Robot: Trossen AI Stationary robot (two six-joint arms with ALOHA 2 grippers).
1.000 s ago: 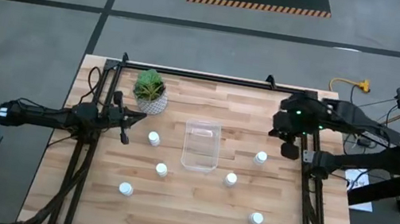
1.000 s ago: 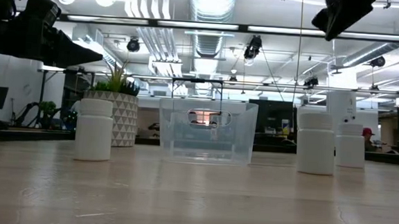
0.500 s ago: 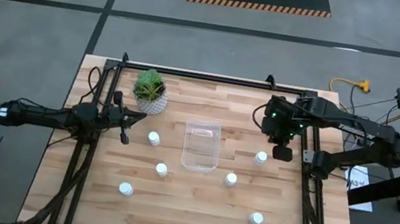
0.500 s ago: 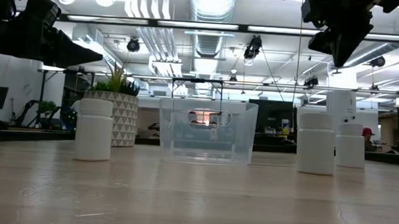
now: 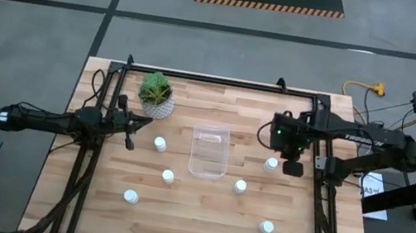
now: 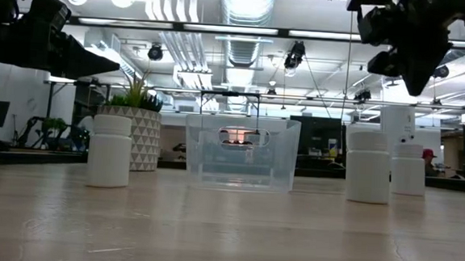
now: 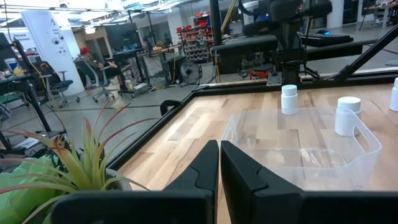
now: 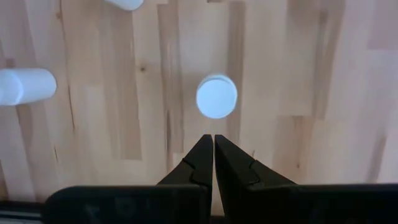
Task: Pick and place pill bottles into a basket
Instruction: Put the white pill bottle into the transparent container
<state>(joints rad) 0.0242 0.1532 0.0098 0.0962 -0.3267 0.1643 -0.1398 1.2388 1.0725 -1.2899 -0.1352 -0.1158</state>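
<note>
Six white pill bottles stand upright on their bases on the wooden table around the clear basket (image 5: 209, 151): three to its left (image 5: 160, 144) (image 5: 168, 177) (image 5: 130, 196) and three to its right (image 5: 271, 164) (image 5: 239, 187) (image 5: 267, 226). My right gripper (image 5: 280, 145) hangs shut above the table, pointing down. In the right wrist view its fingertips (image 8: 213, 140) stand just short of the round cap of the nearest bottle (image 8: 216, 96). My left gripper (image 5: 136, 127) is shut and empty. It is held level left of the basket (image 7: 305, 143).
A potted green plant in a white patterned pot (image 5: 157, 95) stands at the far left of the table, beside my left gripper. Black frame rails run along the table's far edge (image 5: 222, 81) and both sides. Bare wood lies near the front edge.
My right gripper has gone toward the table's front edge and down, ending above the bottle right of the basket. The bottles and the basket have stayed in place.
</note>
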